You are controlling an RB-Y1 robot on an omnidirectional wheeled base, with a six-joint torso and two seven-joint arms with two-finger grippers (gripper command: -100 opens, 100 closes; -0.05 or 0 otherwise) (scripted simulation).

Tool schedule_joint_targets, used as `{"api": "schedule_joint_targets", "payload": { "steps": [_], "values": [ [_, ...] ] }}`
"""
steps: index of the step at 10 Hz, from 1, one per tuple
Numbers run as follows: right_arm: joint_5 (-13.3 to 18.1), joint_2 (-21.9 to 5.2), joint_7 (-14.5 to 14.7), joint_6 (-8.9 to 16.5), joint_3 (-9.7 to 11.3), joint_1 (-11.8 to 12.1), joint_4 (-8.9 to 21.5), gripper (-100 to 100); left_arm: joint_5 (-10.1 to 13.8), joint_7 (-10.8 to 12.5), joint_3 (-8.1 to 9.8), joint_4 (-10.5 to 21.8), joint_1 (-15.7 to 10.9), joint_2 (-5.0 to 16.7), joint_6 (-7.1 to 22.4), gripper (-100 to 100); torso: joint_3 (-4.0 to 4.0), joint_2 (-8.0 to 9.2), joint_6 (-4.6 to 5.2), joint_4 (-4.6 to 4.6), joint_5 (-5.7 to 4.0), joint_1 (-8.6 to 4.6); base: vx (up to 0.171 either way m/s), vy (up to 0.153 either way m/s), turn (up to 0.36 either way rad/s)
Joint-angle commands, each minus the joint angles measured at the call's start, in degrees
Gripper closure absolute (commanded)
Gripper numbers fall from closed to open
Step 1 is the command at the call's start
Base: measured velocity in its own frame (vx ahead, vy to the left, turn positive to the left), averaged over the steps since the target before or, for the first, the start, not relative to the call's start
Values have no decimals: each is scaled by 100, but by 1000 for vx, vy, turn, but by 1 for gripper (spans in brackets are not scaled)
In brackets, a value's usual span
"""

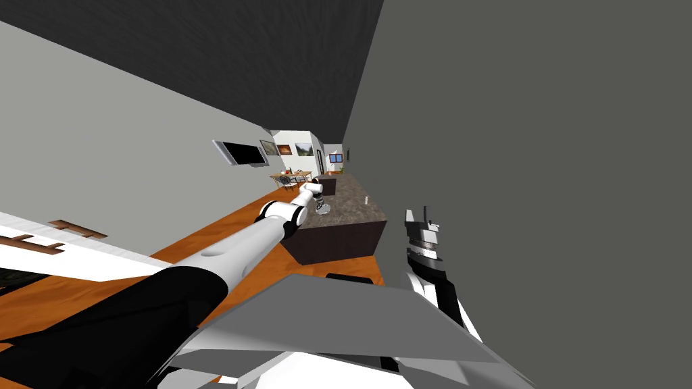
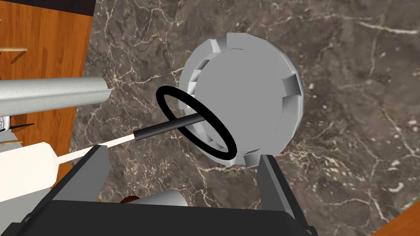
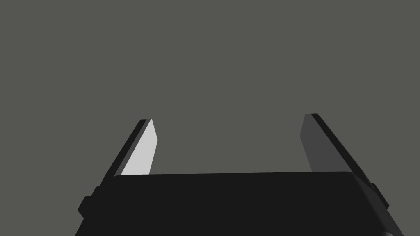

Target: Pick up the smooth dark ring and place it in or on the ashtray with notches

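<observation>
A thin black ring (image 2: 159,100) stands tilted across the near rim of a round grey ashtray (image 2: 246,94) with notches in its wall. The ashtray sits on a dark marbled counter (image 2: 348,123). My left gripper (image 2: 181,152) hangs above them, open, with both fingers apart from the ring and nothing between them. In the head view the left arm reaches out over the counter (image 1: 351,202) to the left gripper (image 1: 316,192). My right gripper (image 3: 228,118) is open and empty, held low beside a grey wall (image 1: 540,169).
A thin white and black rod (image 2: 164,128) lies on the counter and crosses the ring. A grey roll (image 2: 53,96) and the rod's flat white head (image 2: 24,174) lie near the counter's edge, over orange wood floor (image 2: 45,45). A grey cone-like thing (image 2: 164,198) sits close to the gripper body.
</observation>
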Motion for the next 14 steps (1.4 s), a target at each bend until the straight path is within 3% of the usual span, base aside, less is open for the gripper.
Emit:
{"api": "schedule_joint_targets", "payload": {
  "steps": [1,3,4,5,6,7,9,10,14],
  "values": [
    [0,0,0,0,0,0,0,0,-17,26,-15,286,-286,-26,-69,-100,0,0,0,0,0,0,0,0,0],
    [0,0,0,0,0,0,0,0,-17,26,-15,367,-290,-26,-69,-100,-5,-6,-1,-3,2,3,0,0,0],
    [0,0,0,0,0,0,0,0,-17,26,-15,532,-290,-26,-69,-100,-5,-7,-2,-3,2,4,0,0,0],
    [0,0,0,0,0,0,0,0,-17,26,-15,915,-290,-26,-69,-100,-6,-7,-2,-4,2,5,0,0,0],
    [0,0,0,0,0,0,0,0,-17,26,-15,273,-218,-26,-69,-100,-6,-7,-4,-6,5,8,0,0,0],
    [0,0,0,0,0,0,0,0,-31,121,-46,149,-298,-8,383,-100,-4,-6,0,-1,0,4,-9,14,-24],
    [0,0,0,0,0,0,0,0,-31,121,-46,149,-298,-8,383,-100,-1,-1,-2,-1,3,10,-9,15,-7],
    [0,0,0,0,0,0,0,0,-29,148,-66,117,-466,34,583,-100,-3,-3,-2,-2,3,9,-10,15,-21],
    [0,0,0,0,0,0,0,0,-25,183,-92,74,-689,90,849,-100,-2,-3,-2,-2,3,9,-9,15,-12]
  ]
}}
